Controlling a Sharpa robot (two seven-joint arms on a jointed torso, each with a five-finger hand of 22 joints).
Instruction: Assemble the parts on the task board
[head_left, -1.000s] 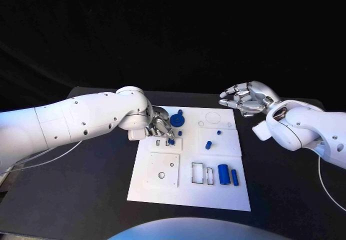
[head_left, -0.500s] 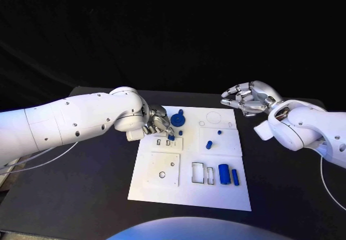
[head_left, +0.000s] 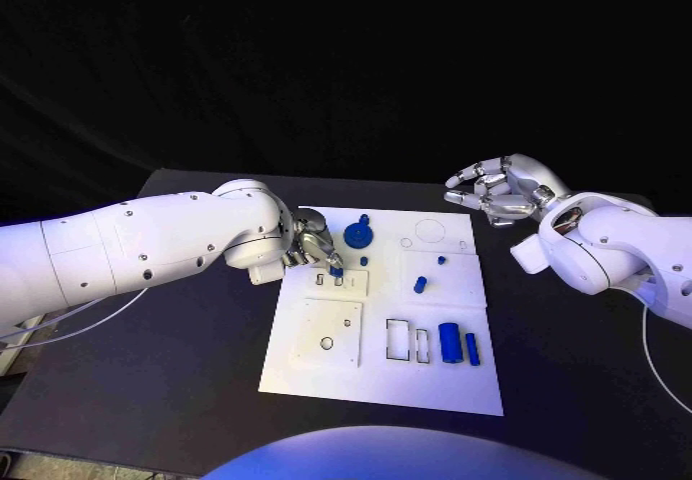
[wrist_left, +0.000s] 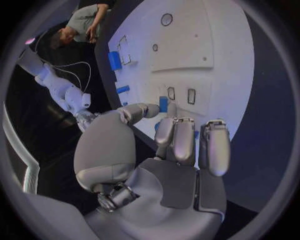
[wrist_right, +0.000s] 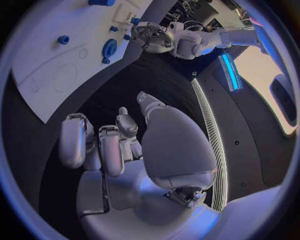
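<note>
Board: white plate lying centre frame in the head view, on the black table.

Left hand: sitting at the board's upper left corner. The head view is showing silver fingers bunched over a small blue peg; the left wrist view is showing more plainly that thumb and a finger are pinching this peg, just above two small rectangular slots.

Right hand: hanging at upper right of the head view, off the board, over the table. The right wrist view is showing its fingers curling inward with nothing between them.

Other parts, head view: blue disc lying near the board's top edge beside the left hand; a short piece at the middle; a thick cylinder and a thin bar lying side by side at lower right, beside an outlined rectangle.
</note>
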